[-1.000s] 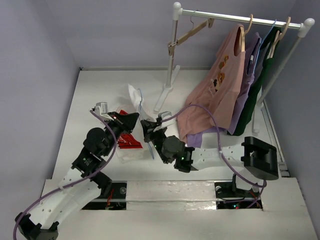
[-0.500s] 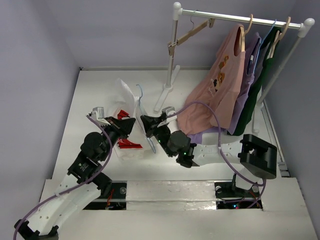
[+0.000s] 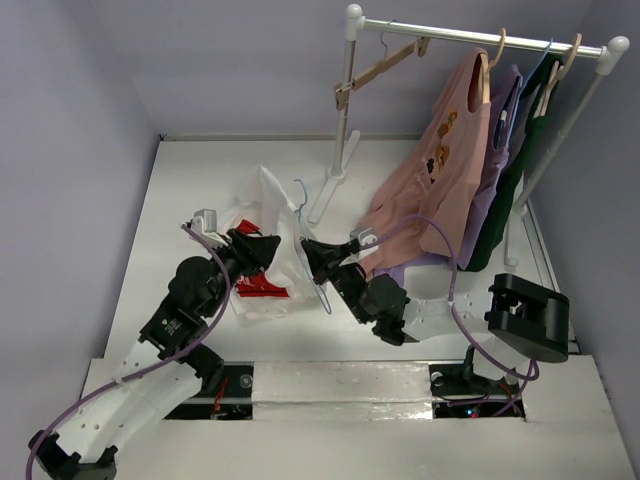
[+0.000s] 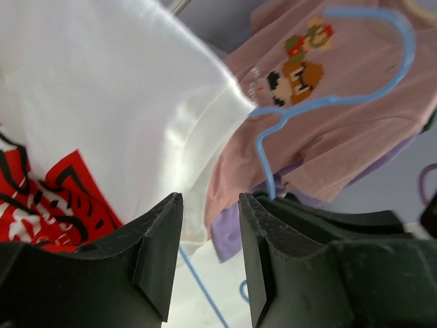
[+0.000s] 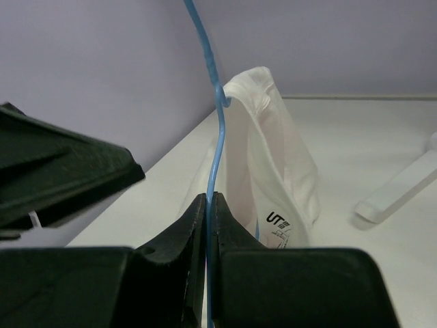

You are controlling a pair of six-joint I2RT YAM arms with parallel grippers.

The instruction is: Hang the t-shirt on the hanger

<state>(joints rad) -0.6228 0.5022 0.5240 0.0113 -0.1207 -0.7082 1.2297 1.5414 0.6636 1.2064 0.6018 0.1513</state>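
hanger (image 5: pixel 216 147) hook cut off at right wrist view's top, frame partly hidden inside t-shirt (image 5: pixel 287 171)

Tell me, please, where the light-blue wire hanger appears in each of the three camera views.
Top external: the hanger is at the centre, gripped by the right end effector.
Left wrist: the hanger is at the upper right, its hook in front of the pink shirt.
Right wrist: the hanger is a thin wire running up the centre.
Shared landmark: the white t-shirt.
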